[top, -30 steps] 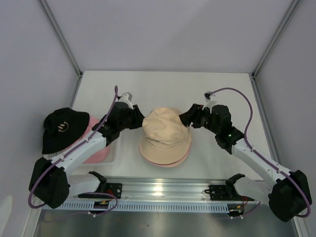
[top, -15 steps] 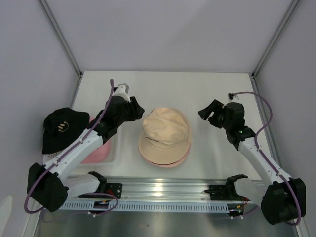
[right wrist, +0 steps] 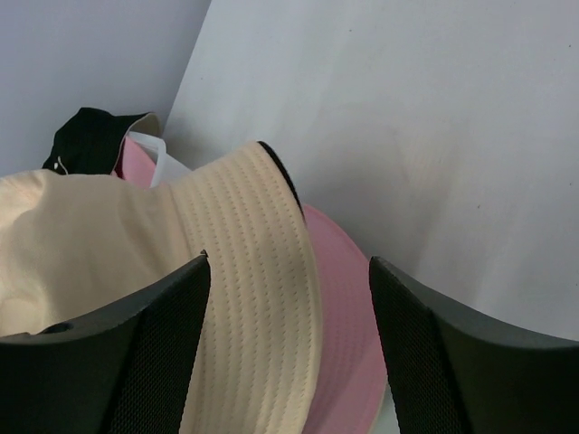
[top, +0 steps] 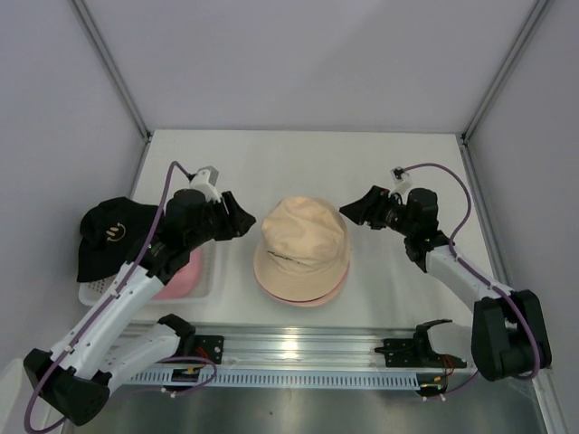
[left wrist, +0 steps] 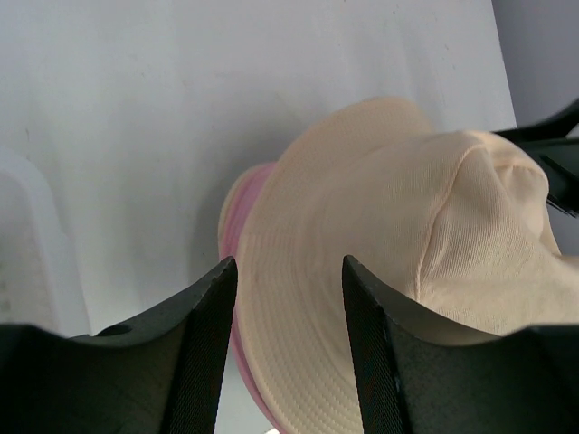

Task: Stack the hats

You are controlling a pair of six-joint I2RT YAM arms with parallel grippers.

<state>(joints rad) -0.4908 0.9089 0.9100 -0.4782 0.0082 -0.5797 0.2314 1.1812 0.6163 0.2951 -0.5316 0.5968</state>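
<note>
- Flanking the cream hat point(top: 303, 244), left hand point(top: 242, 220) and right hand point(top: 355, 210) both empty, fingers apart
- It sits atop a pink hat point(top: 308, 298), middle of the bench point(top: 298, 163)
- Judged next: left hand fetches the black hat point(top: 113, 237) at far left, gripping the brim

This looks like a robot test lab, not a home. A flat white table point(top: 298, 158) sits inside plain grey walls point(top: 298, 63) with thin silver metal corner bars point(top: 110, 68). A left white and black robot arm point(top: 122, 303) and a right white and black robot arm point(top: 461, 280) stand by a long shiny metal rail point(top: 308, 348).
</note>
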